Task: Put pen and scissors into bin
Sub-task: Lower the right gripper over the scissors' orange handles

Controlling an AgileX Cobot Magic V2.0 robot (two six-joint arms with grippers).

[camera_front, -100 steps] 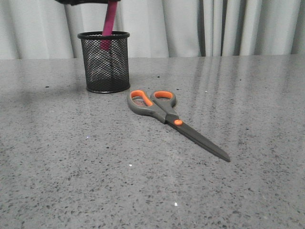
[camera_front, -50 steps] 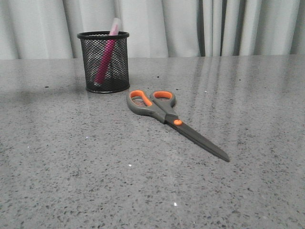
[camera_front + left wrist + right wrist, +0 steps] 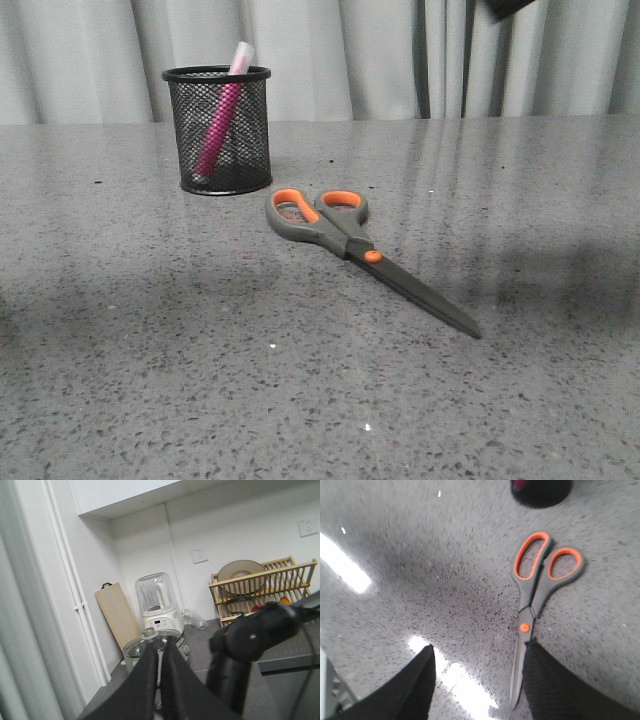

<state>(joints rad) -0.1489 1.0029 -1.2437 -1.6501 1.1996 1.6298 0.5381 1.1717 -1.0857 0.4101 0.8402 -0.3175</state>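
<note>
The black mesh bin (image 3: 218, 130) stands at the back left of the grey table. The pink pen (image 3: 222, 120) leans inside it, its pale cap above the rim. The scissors (image 3: 350, 235) lie flat just right of the bin, with the orange-lined handles toward the bin and the blades pointing to the front right. My right gripper (image 3: 480, 652) is open and empty, high above the scissors (image 3: 532, 595), with the blade beside one finger. The bin's base (image 3: 540, 490) shows at that view's edge. My left gripper (image 3: 159, 647) is shut, empty, and points away from the table.
A pale curtain (image 3: 400, 60) hangs behind the table. A dark part of my right arm (image 3: 505, 8) shows at the front view's top right. The left wrist view shows a blender (image 3: 156, 602), a wooden dish rack (image 3: 262, 587) and a dark arm segment (image 3: 250, 640).
The left gripper let go of the pen, which dropped into the bin and leans there, and left the front view. The right arm has come in at the top right, casting a shadow on the table.
</note>
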